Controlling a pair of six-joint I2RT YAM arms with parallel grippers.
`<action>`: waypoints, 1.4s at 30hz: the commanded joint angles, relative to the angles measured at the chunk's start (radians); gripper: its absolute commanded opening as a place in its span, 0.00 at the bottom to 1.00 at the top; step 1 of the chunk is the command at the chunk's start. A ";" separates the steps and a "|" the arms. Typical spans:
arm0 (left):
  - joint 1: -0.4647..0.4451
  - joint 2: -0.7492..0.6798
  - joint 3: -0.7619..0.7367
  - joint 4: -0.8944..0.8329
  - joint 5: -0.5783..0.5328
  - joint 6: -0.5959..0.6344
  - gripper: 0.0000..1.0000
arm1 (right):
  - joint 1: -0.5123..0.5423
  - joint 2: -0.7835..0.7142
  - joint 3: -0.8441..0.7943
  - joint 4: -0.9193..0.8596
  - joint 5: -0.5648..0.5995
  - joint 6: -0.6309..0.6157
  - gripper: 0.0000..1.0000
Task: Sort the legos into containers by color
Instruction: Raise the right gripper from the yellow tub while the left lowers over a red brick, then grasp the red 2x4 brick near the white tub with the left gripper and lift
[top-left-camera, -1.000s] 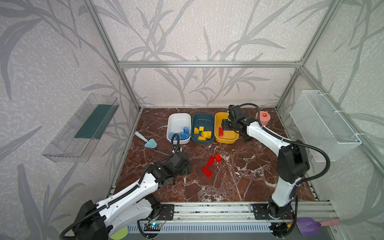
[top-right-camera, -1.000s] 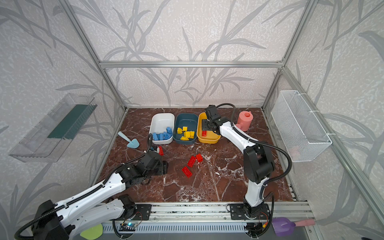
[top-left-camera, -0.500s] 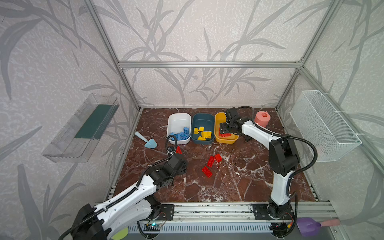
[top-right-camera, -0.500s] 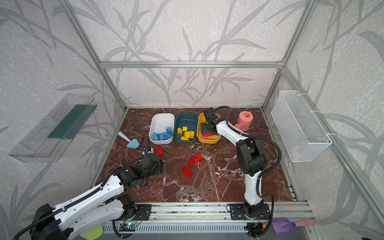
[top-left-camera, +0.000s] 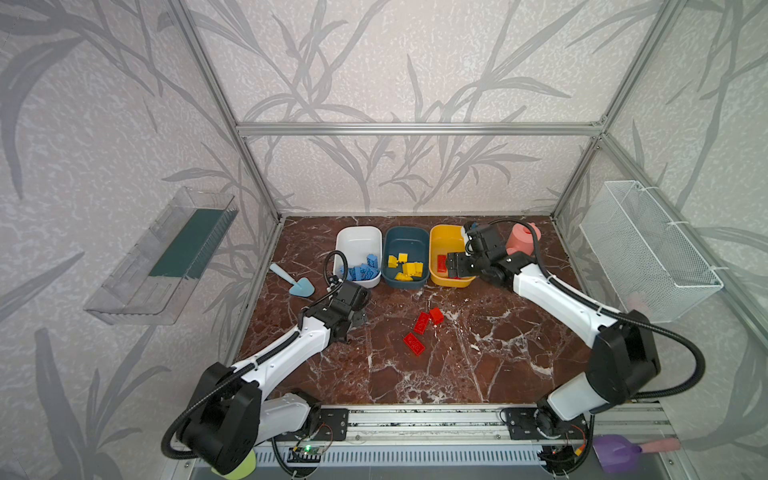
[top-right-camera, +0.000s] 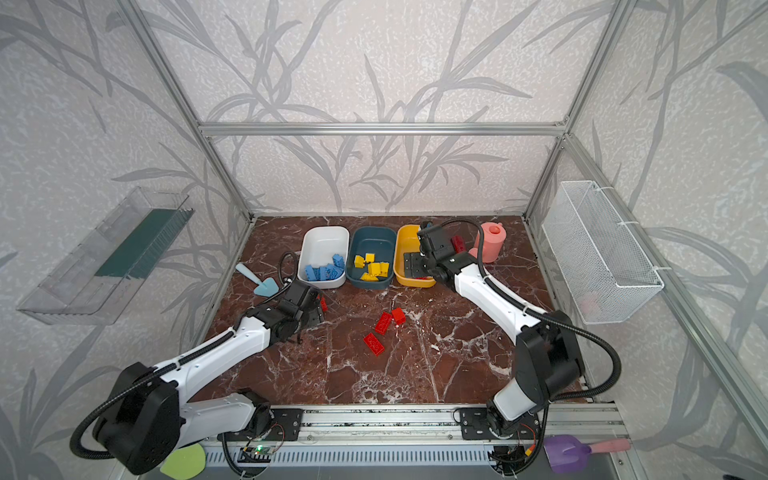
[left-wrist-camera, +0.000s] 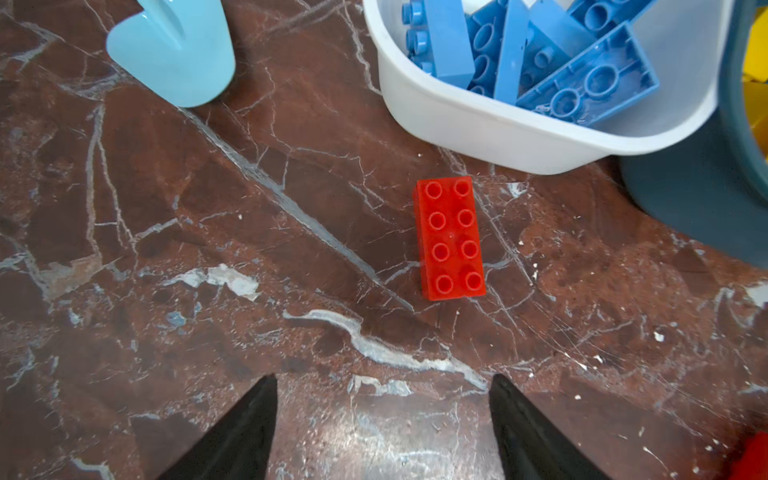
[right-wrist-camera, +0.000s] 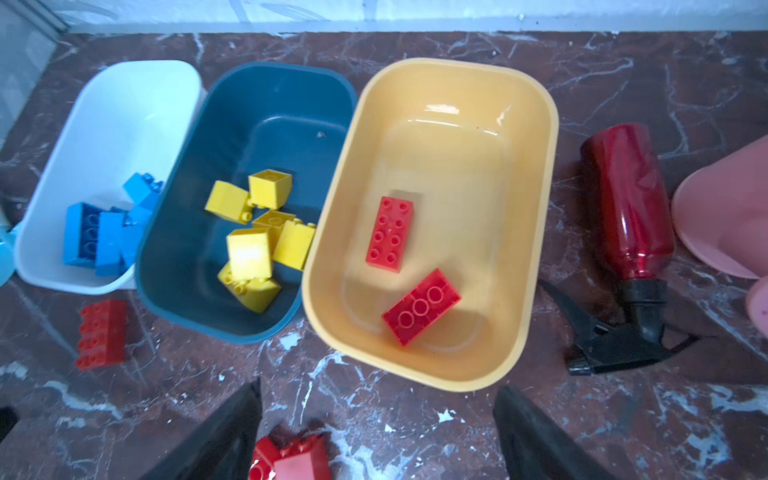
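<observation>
Three containers stand in a row at the back: white with blue legos, teal with yellow legos, yellow with two red legos. My left gripper is open and low over the floor. A red lego lies just ahead of it, in front of the white container. My right gripper hangs open and empty over the yellow container's near end. Three more red legos lie mid-floor.
A light blue scoop lies left of the white container. A red spray bottle and a pink watering can are right of the yellow container. A wire basket hangs on the right wall, a clear tray on the left.
My right gripper has opened wider over the yellow container and drawn slightly nearer. My left gripper has moved toward the back, up to the red lego by the white container.
</observation>
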 joint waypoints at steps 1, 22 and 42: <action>0.023 0.084 0.066 0.066 0.010 0.015 0.79 | 0.061 -0.087 -0.114 0.064 0.013 0.009 0.89; 0.085 0.460 0.255 0.067 0.073 0.007 0.53 | 0.134 -0.350 -0.425 0.094 0.063 0.004 0.89; -0.065 0.238 0.416 -0.081 0.059 0.109 0.27 | 0.134 -0.453 -0.491 0.089 -0.009 0.016 0.89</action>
